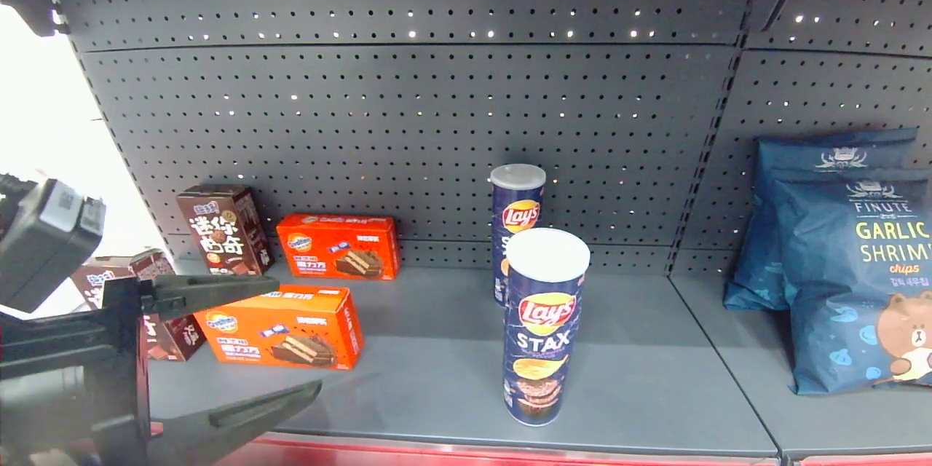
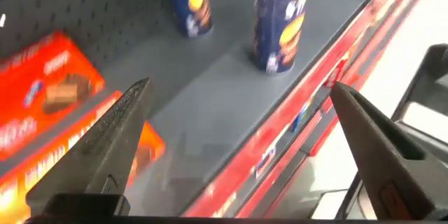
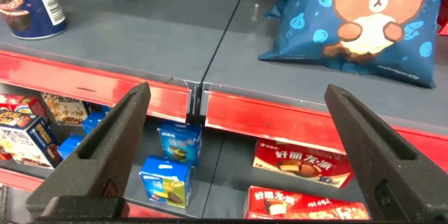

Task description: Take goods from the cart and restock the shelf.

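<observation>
My left gripper [image 1: 298, 335] is open and holds nothing, at the left front edge of the grey shelf [image 1: 641, 378], just in front of an orange cake box [image 1: 284, 328]. In the left wrist view that gripper [image 2: 238, 94] spans the shelf edge, with the orange cake box [image 2: 42, 94] to one side. A second orange box [image 1: 338, 245] lies behind it. Two dark blue chip cans stand mid-shelf, the near can [image 1: 542, 324] in front of the far can [image 1: 515, 222]. My right gripper [image 3: 238, 94] is open and empty, in front of the red shelf edge [image 3: 280, 115].
Two brown snack boxes [image 1: 226, 229] stand at the shelf's left. Blue chip bags [image 1: 852, 255] fill the right bay; one bag [image 3: 357, 24] lies close to my right gripper. A lower shelf holds small blue boxes [image 3: 171, 161] and red boxes [image 3: 301, 168]. Bare shelf lies between cans and bags.
</observation>
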